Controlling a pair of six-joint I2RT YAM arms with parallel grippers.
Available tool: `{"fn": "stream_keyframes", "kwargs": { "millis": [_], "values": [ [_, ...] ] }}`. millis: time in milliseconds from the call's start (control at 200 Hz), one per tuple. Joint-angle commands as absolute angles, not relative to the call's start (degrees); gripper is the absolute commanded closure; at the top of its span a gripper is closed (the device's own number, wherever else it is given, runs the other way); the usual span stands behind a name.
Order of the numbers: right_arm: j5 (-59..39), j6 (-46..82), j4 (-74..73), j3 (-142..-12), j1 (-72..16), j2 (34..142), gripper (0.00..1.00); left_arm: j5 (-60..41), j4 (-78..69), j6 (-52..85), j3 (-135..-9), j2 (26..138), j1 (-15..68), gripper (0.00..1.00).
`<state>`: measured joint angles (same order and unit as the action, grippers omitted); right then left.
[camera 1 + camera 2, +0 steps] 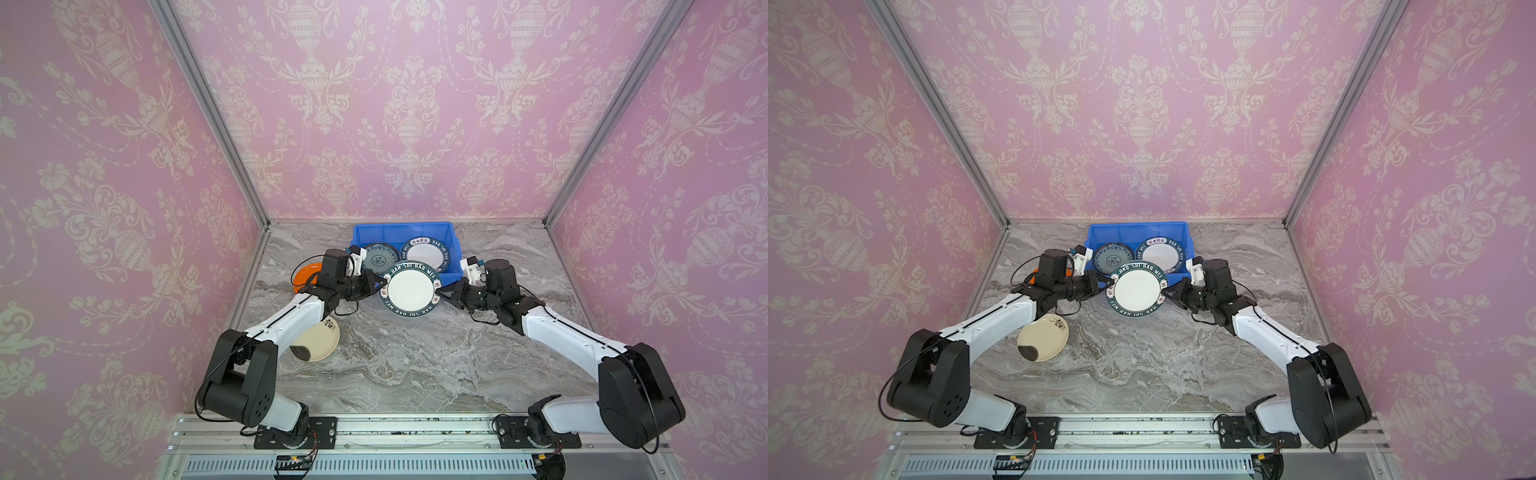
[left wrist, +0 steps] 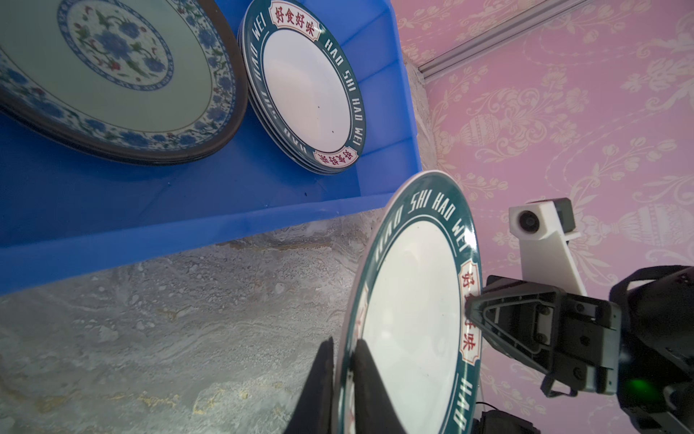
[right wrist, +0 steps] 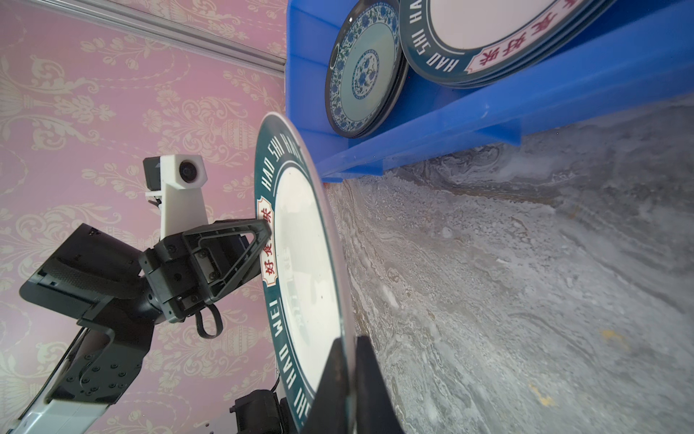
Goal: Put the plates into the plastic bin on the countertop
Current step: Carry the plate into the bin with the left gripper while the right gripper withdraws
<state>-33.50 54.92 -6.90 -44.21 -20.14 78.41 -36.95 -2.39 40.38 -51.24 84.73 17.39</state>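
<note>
The left gripper and right gripper are clamping the teal-rimmed plate by opposite edges, just near of the plastic bin (stacked plates lying inside); next, probably, the right is needing to let go and the left to carry it alone, farther over the near wall.

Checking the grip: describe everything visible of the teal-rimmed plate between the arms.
The teal-rimmed plate is round, glossy, white-centred, lettered HAO SHI HAO WEI with red-character panels. It hangs tilted above the countertop, in front of the blue bin, pinched at opposite rims by the left end effector and right end effector.
</note>
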Motion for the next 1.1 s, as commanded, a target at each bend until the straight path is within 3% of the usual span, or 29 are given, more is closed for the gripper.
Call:
{"fn": "stream_keyframes", "kwargs": {
  "millis": [0, 165, 295, 340, 660, 1096],
  "values": [
    [-36.2, 56.4, -13.3, -44.9, -19.5, 78.6, 1.00, -37.7, -3.1, 41.5, -51.7, 85.7, 17.1, 1.00],
    [-37.0, 58.5, -16.9, -44.1, -18.2, 80.7, 1.00, -38.4, -5.3, 42.9, -52.4, 86.5, 17.1, 1.00],
    [-36.7, 58.6, -16.5, -44.6, -16.4, 81.9, 0.65, -36.7, -5.7, 43.8, -55.2, 88.0, 17.1, 1.00],
    [-36.3, 58.7, -15.8, -44.5, -15.1, 81.8, 0.58, -35.0, -5.7, 44.2, -56.7, 88.9, 17.0, 1.00],
    [-31.8, 57.3, -10.0, -42.7, -3.6, 73.9, 0.54, -29.4, -7.0, 46.2, -73.4, 103.0, 17.0, 1.00],
    [-34.3, 58.4, -10.7, -44.2, 0.8, 74.2, 0.54, -25.4, -10.0, 50.6, -90.1, 121.1, 18.2, 1.00]
  ]
}}
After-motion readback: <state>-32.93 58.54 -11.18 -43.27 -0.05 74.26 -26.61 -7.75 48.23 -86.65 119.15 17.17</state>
